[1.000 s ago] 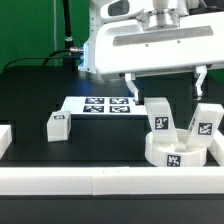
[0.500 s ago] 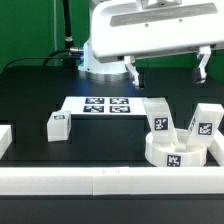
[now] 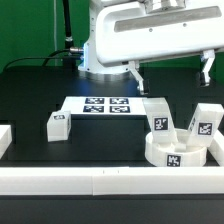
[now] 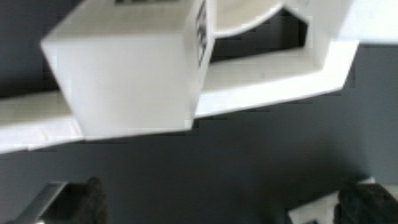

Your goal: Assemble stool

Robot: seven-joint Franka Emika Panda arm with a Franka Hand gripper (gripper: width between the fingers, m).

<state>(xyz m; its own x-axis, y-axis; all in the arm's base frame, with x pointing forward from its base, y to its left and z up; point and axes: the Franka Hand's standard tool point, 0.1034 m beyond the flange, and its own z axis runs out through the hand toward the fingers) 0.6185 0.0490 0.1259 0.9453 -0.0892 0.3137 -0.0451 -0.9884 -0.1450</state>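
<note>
The white round seat point(image 3: 178, 153) lies at the exterior view's right, against the front rail. Two white legs with tags stand upright in it, one on the left point(image 3: 160, 117) and one on the right point(image 3: 205, 120). A third leg point(image 3: 56, 126) lies loose on the table at the exterior view's left. My gripper point(image 3: 171, 72) hangs open and empty well above the seat, fingers spread wide. In the wrist view one leg point(image 4: 125, 75) fills the frame beyond my open gripper point(image 4: 217, 205), with the seat's edge point(image 4: 249, 12) beside it.
The marker board point(image 3: 100, 105) lies flat behind the loose leg. A long white border rail point(image 3: 100, 181) runs along the front, with a short rail piece point(image 3: 5, 138) at the exterior view's left. The rail also shows in the wrist view point(image 4: 267, 85).
My gripper has risen only slightly, staying just above the left upright leg, still open. The legs and seat have not moved.
</note>
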